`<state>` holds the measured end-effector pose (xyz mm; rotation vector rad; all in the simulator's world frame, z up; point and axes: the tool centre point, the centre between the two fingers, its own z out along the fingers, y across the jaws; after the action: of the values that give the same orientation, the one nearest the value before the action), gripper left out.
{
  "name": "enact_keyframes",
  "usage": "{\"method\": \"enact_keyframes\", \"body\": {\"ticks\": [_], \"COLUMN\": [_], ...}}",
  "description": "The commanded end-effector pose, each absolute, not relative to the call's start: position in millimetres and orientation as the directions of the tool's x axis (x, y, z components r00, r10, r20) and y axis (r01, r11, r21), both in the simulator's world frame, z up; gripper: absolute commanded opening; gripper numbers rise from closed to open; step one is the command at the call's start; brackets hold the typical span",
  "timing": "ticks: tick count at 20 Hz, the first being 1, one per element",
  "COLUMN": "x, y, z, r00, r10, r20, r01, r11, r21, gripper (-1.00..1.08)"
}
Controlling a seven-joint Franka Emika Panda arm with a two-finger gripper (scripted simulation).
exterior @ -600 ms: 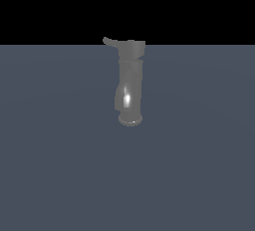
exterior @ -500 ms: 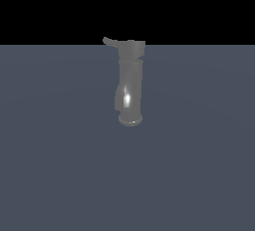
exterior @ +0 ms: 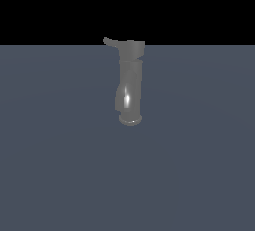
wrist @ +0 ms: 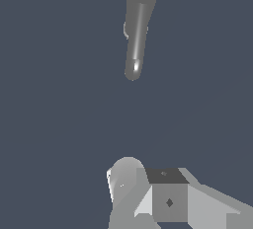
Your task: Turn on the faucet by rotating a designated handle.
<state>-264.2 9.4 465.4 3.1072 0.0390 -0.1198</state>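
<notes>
The faucet (exterior: 130, 83) is a tall glossy grey cylinder standing upright on its flared base in the middle of the exterior view. The handle (exterior: 110, 42) is a short thin lever that juts from the top cap toward the exterior view's left. In the wrist view a glossy grey tapering length of the faucet (wrist: 136, 35) reaches in from the picture's edge and ends in a rounded tip. My gripper (wrist: 146, 173) shows only in the wrist view. Its fingers stand together with nothing between them, well apart from the faucet. The gripper is out of the exterior view.
The faucet stands on a flat slate-blue floor (exterior: 60, 165) that fills the lower part of the exterior view, with black background behind. No other objects are in view.
</notes>
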Motion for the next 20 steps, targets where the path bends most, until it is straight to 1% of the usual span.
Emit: {"method": "enact_keyframes", "body": {"ticks": [1, 11, 20], "x": [-264.0, -245.9, -204.8], "y": [9.3, 11.6, 16.2], "z": [465.4, 465.5, 462.0], "r00": [0.997, 0.996, 0.974], "r10": [0.023, -0.046, -0.207], "r20": [-0.078, -0.077, -0.091], "r01": [0.026, -0.046, -0.211], "r11": [-0.999, -0.999, -0.976], "r21": [0.031, 0.003, -0.046], "gripper": [-1.0, -1.0, -1.0]}}
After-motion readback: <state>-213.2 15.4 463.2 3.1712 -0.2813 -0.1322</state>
